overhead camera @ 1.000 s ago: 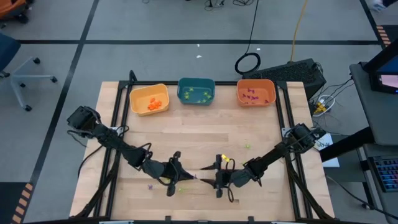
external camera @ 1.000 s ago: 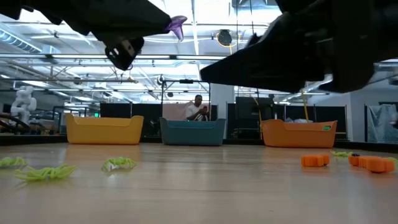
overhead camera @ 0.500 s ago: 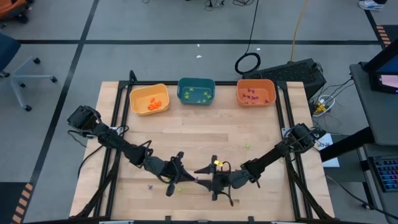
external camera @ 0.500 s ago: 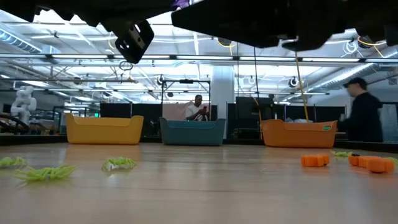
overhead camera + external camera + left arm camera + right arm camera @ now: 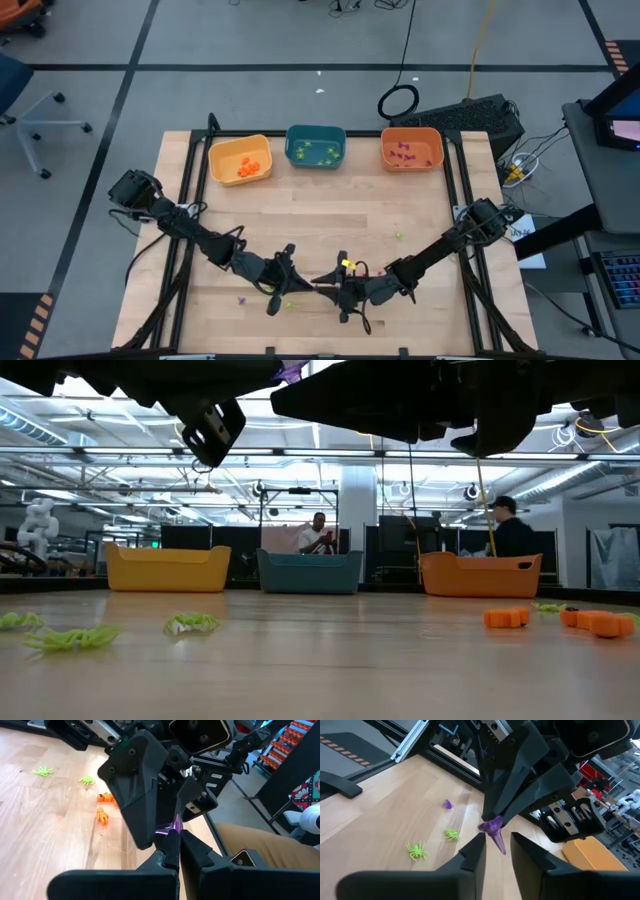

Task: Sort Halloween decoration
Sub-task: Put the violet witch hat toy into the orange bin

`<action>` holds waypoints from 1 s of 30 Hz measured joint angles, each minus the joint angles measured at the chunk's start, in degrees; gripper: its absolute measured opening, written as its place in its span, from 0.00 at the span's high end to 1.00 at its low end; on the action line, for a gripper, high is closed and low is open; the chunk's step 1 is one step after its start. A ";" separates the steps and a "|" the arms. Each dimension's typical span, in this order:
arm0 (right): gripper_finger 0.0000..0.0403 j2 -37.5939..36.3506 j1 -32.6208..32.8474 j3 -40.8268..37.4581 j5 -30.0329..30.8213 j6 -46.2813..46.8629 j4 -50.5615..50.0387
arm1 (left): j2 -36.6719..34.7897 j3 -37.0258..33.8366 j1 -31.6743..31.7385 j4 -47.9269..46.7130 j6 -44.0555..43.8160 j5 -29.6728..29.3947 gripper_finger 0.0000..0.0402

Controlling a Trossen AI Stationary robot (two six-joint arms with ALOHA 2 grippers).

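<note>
The Halloween decoration in play is a purple cone-shaped trinket [image 5: 494,832], held above the table's near middle. My left gripper [image 5: 311,284] is shut on it. My right gripper [image 5: 498,852] faces the left one, tip to tip. It is open, with one finger on either side of the cone's pointed end; I cannot tell whether they touch it. In the low view the trinket [image 5: 292,371] shows high above the board. Green spiders [image 5: 416,850] and orange trinkets [image 5: 102,815] lie loose on the wood. My left gripper pinches the purple trinket by its wide end [image 5: 488,826] between its two fingertips [image 5: 172,845]. The fingers come about level from the table's left. The trinket is lifted clear of the table, and its pointed end [image 5: 501,848] sticks out toward my right gripper.
Three bins stand along the far edge: yellow [image 5: 240,159] with orange pieces, teal [image 5: 316,146] with green ones, orange [image 5: 411,149] with purple ones. A loose purple piece [image 5: 240,298] and a green one [image 5: 398,236] lie on the board. A person moves about in the room behind.
My right gripper has gone toward the table's left, up to my left gripper's tip, rising a little and rolling at the wrist. Its fingers now stand around the purple trinket. My left gripper has stayed in place with the trinket.
</note>
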 joint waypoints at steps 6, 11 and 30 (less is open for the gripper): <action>0.90 0.00 0.00 0.00 -0.04 -0.03 -0.12 | 0.00 0.00 0.00 -0.88 -0.04 -0.01 1.00; 0.97 0.00 0.04 0.00 -0.26 -0.04 -0.59 | 0.00 0.00 0.00 -0.93 -0.09 -0.09 1.00; 1.00 -0.04 0.04 0.00 -0.24 4.22 -3.08 | -0.11 0.00 0.00 -1.06 3.07 -3.50 0.67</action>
